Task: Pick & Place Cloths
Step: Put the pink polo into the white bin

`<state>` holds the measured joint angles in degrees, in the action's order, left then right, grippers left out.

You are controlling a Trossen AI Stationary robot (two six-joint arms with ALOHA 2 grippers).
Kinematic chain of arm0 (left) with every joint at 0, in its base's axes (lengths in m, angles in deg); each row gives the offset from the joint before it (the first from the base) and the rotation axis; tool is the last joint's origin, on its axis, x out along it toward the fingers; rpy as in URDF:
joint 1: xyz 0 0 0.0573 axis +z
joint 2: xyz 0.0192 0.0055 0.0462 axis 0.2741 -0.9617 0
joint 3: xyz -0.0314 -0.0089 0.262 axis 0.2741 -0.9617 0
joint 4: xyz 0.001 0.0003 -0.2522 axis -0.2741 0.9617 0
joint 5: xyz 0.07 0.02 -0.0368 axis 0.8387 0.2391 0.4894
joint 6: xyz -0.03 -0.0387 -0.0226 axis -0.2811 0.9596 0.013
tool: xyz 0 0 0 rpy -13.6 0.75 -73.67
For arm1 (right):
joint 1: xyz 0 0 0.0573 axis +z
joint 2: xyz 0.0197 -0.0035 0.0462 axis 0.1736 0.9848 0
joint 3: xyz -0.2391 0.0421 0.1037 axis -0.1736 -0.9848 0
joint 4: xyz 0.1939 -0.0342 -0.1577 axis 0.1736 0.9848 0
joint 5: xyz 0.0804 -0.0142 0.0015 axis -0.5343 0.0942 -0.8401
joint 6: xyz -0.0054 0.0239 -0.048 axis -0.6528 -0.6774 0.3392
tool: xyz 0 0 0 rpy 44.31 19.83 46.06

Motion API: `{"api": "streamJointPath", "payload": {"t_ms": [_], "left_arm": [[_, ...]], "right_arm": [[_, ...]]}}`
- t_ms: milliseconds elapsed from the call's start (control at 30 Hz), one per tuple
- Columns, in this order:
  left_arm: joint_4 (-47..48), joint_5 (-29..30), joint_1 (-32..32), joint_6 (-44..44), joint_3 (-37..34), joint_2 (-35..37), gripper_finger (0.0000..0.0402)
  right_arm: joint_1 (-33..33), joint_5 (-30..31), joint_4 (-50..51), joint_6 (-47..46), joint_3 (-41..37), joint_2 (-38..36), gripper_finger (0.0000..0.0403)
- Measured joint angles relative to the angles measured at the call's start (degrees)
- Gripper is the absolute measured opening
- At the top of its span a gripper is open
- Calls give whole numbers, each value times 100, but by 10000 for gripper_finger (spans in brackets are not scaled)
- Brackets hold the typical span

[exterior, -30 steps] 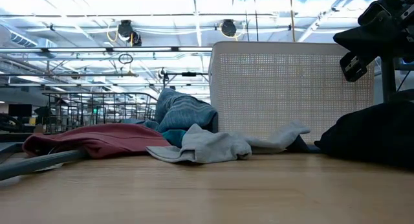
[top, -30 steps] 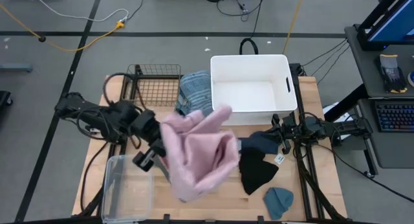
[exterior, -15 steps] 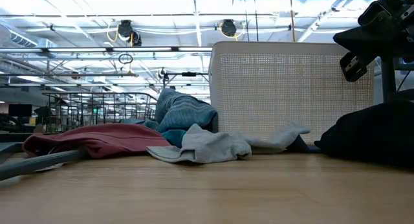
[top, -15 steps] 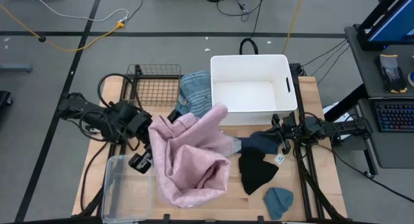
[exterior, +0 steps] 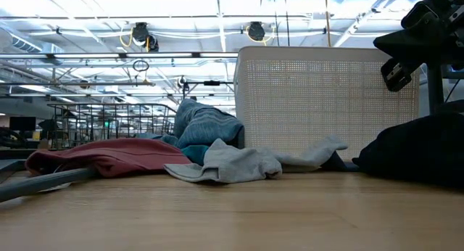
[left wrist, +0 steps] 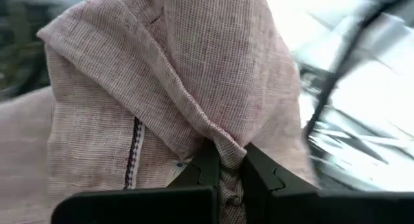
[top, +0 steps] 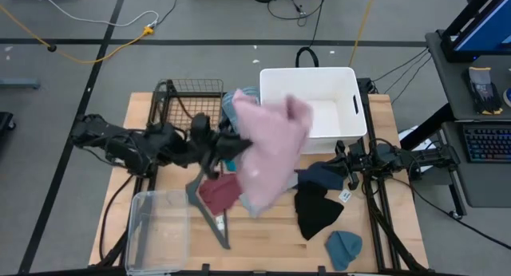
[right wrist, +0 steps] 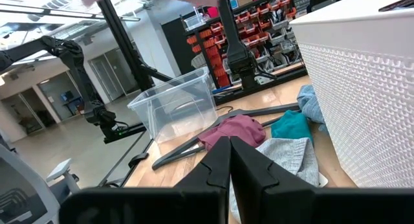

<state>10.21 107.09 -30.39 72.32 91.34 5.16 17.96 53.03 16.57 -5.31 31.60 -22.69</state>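
Observation:
My left gripper point(top: 226, 145) is shut on the pink button shirt point(top: 271, 144), held up over the table's middle, beside the white tub point(top: 311, 108). The pink shirt point(left wrist: 168, 88) fills the left wrist view. Beneath it lie a maroon piece point(top: 217, 192), a teal piece point(right wrist: 291, 123) and a grey piece point(exterior: 232, 164). The blue-plaid shirt point(top: 239, 108) lies against the tub's left side. A navy piece point(top: 323, 176), black beanie point(top: 315, 210) and blue beanie point(top: 343, 248) lie at right. My right gripper point(right wrist: 226, 160) is shut, hovering at the right side near the navy piece. My left gripper pinches a gathered bunch of the pink shirt's cloth point(left wrist: 228, 160) between its two fingers point(left wrist: 206, 171), several layers together. The shirt is lifted clear of the table and billows out beyond the fingers toward the white tub.
A grey V-shaped hanger bar point(top: 209, 216) lies by the maroon piece. A clear plastic container point(top: 156, 232) sits at the near left corner and a wire basket point(top: 192, 104) at the far left. The white tub point(exterior: 326, 99) stands at the far right.
My left gripper has swung from the near left toward the far edge and the white tub, still shut on the pink shirt. The shirt has swung with it, off the table's middle, uncovering the maroon piece and the hanger bar.

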Motion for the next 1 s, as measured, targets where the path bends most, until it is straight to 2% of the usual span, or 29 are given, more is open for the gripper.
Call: {"api": "streamJointPath", "payload": {"t_ms": [267,467,567,667,900,1000], "left_arm": [[110,1194,573,49,0,0,19],[109,1256,1216,85,19,-216,19],[252,1207,1445,-14,254,-477,19],[954,1053,1599,-390,885,-793,19],[3702,1032,1811,-1526,3232,-1827,18],[4493,1037,1880,-1944,4184,-2296,18]], "right_arm": [[0,4,-4,0,-2,0,4],[2,140,-19,-4,-2,0,4],[0,312,-36,-2,0,-2,4],[-2,310,-37,-2,0,-1,4],[-2,291,-32,-10,0,0,4],[0,250,-24,-150,0,0,4]]}}
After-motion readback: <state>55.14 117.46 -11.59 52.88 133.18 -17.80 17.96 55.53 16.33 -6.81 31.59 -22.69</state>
